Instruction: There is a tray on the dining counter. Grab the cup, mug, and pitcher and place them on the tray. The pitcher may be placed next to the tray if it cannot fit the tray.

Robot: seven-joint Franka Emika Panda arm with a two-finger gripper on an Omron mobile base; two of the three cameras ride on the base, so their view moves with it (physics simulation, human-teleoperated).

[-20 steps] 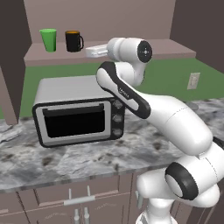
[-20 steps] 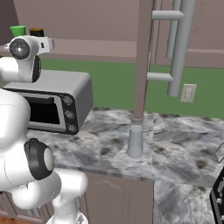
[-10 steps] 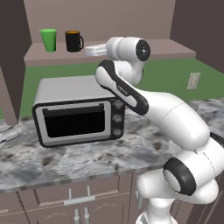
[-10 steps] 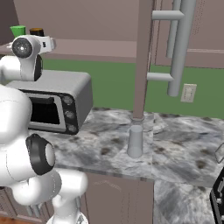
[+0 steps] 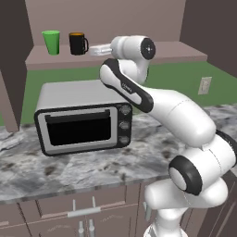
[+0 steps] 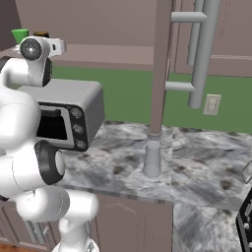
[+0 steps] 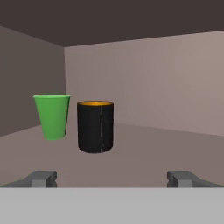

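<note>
Hand view: one cup [image 7: 52, 116], one mug [image 7: 95, 127], both upright

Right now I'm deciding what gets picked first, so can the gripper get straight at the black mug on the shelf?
Probably yes. The gripper is open and faces the mug across bare shelf, nothing between. The cup stands close beside the mug, so one finger may brush it.

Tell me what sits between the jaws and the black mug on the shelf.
Nothing: in the hand view only bare shelf lies between the open gripper and the mug. The green cup stands beside it.
</note>
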